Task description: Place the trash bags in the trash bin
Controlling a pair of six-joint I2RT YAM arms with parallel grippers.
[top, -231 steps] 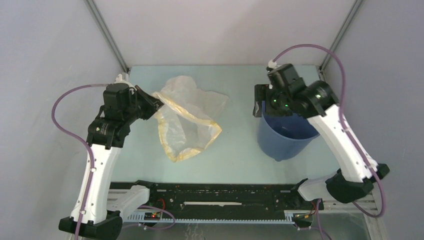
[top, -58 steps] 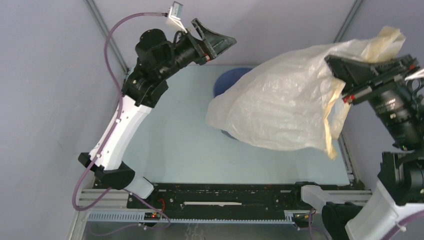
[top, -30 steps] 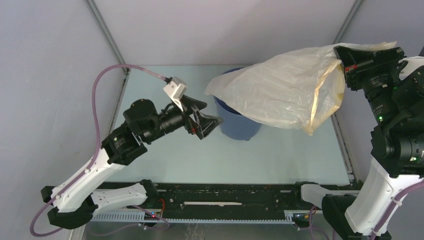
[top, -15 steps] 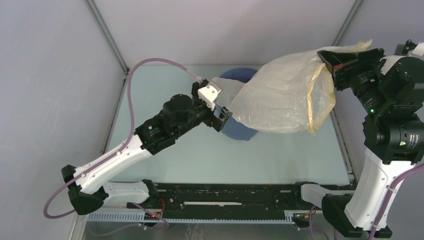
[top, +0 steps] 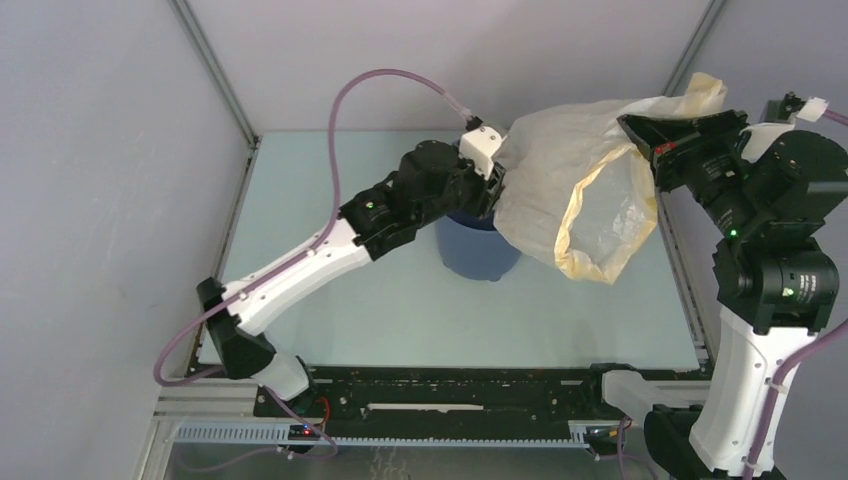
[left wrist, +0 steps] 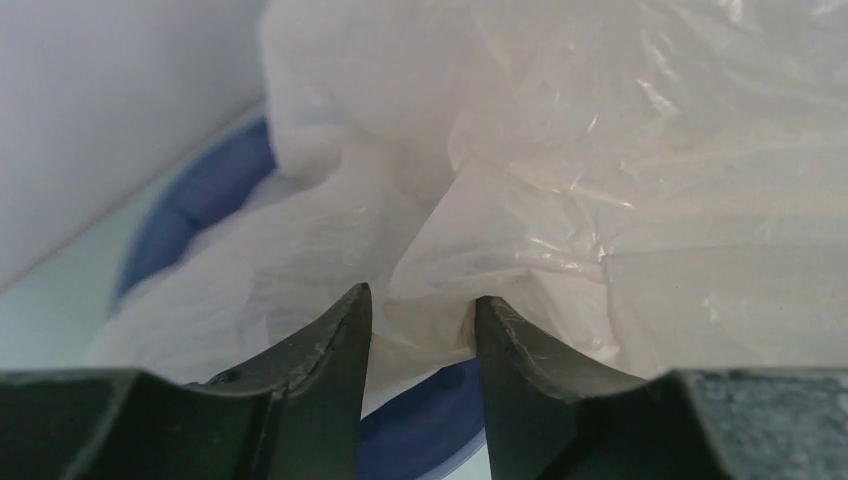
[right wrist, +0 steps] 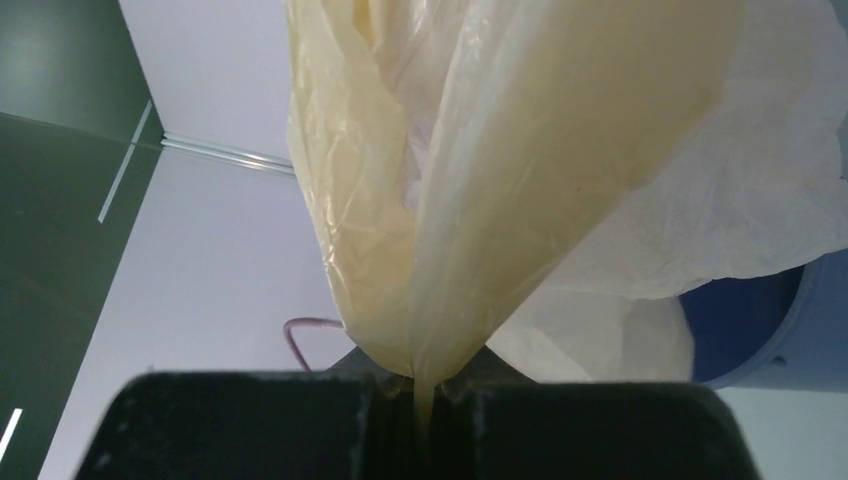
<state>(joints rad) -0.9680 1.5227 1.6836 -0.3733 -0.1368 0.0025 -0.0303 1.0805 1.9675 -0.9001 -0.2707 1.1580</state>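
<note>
The trash bag [top: 560, 170], thin, crinkly and cream-tinted, hangs stretched between both arms above the blue trash bin [top: 478, 250], which stands at mid-table. Its lower end hangs to the right of the bin. My right gripper [top: 640, 135] is raised at the right and shut on the bag's yellowish rim [right wrist: 500, 180], with the plastic pinched between the jaws [right wrist: 425, 385]. My left gripper [top: 492, 192] is at the bag's left side over the bin. Its jaws [left wrist: 420, 300] are partly apart, with a fold of the bag [left wrist: 600, 200] bulging between the tips.
The pale green table [top: 330, 190] is walled by grey panels with metal corner posts [top: 215, 70]. A black rail [top: 450, 390] runs along the near edge. The left arm's purple cable [top: 370, 85] arcs above the table's back.
My left arm swung right and forward to the bag over the bin, and its jaws are now partly open around a fold. The right gripper rose and shut, and the bag's mouth now sags open below it.
</note>
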